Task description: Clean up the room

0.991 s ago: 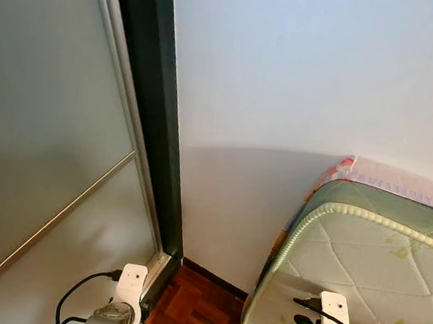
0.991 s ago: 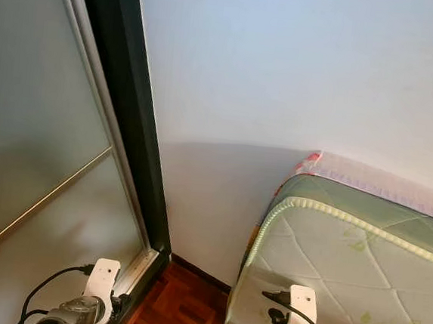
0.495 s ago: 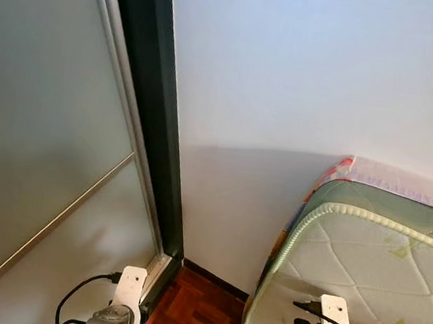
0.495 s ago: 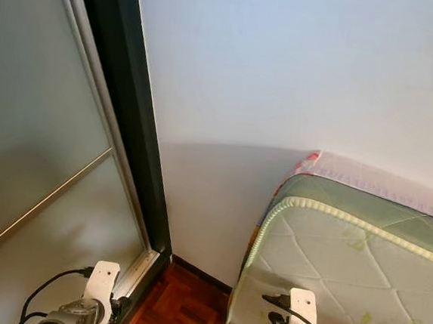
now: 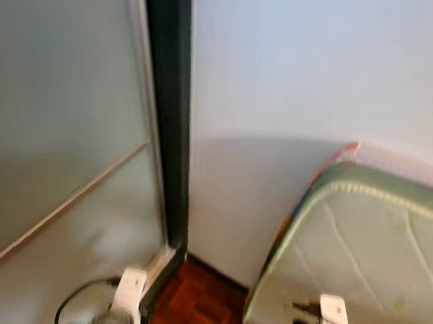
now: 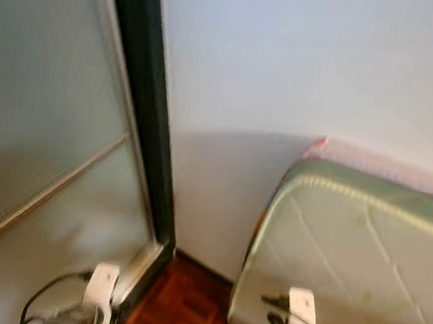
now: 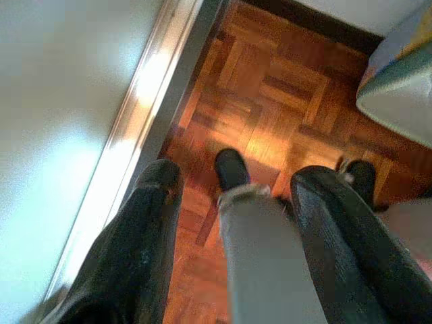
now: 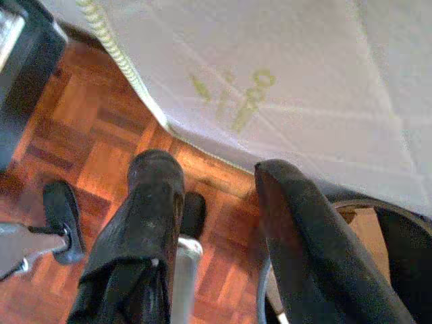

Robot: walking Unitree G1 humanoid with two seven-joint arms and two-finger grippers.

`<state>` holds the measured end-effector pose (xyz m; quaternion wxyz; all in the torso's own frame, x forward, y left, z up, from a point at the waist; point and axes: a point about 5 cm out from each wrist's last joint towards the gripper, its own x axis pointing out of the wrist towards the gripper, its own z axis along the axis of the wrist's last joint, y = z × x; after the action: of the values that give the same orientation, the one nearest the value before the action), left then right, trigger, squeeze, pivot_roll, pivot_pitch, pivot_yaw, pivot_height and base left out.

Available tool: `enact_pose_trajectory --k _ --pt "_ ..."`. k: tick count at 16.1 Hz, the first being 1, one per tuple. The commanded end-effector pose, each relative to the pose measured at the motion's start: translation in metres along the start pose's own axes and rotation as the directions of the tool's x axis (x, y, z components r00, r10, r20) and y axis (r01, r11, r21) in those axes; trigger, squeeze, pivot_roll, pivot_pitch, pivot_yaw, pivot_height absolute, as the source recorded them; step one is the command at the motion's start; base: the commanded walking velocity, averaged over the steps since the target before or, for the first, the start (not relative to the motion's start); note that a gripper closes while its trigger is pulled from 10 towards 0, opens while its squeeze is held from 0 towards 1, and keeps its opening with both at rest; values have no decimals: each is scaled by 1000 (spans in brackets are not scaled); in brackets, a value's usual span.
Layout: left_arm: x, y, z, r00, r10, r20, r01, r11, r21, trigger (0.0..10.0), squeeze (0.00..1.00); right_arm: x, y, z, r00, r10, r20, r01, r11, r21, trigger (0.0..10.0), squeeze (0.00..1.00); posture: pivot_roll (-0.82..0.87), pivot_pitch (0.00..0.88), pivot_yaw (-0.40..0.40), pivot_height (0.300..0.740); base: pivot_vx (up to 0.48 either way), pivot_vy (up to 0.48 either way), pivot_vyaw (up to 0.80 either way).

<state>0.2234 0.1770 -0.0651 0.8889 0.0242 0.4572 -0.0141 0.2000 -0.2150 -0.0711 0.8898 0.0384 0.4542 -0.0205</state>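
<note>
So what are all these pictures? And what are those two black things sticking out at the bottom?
They come from cameras on a walking robot that tidies rooms. Two pictures come from its head, like two eyes, looking at a room corner: a frosted sliding door with a dark frame, a white wall and a mattress leaning beside it. They are blurry.

The other two come from cameras on its wrists, looking down past its fingers. Those black things are the fingers: the left gripper and the right gripper, both open and holding nothing. Below them is the wooden floor and the robot's own legs and feet.
</note>
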Motion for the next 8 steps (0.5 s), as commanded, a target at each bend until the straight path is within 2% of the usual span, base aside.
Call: enact_pose_trajectory --k 1,8 --pt "0 -1 1 1000 -2 1 2 1000 -6 10000 0 -1 -1 -5 1000 -3 -16 3 1000 -1 10000 0 -92 0 -13 740 -322 0 0" --pt "0 0 4 1000 -1 8 1 1000 -3 10000 0 0 0 -2 1000 -3 -1 3 1000 1 10000 0 -100 0 -8 740 -322 0 0"
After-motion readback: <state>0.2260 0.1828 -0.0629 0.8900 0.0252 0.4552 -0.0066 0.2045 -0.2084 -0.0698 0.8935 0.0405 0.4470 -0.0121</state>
